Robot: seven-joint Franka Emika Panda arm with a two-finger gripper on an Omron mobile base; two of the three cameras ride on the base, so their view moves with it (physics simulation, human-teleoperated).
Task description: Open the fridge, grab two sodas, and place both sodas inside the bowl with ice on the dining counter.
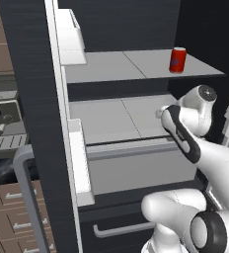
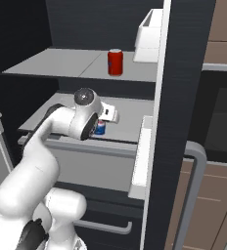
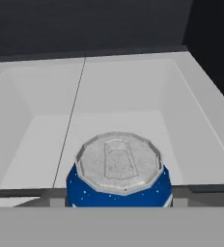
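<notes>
The gripper (image 2: 102,125) hangs low over the blue soda (image 2: 100,128) on the lower shelf (image 2: 130,111) of the open fridge (image 2: 184,73). The hand hides its jaws, so whether they are clamped on the can cannot be told. The can stands upright near the shelf's front lip. It is probably light, stiff and smooth-sided, so best taken across the middle of its body. Further right and higher, the red soda (image 2: 115,62) stands alone on the upper shelf (image 2: 61,63). Rightmost, white door bins (image 2: 149,29) may crowd the way out.
</notes>
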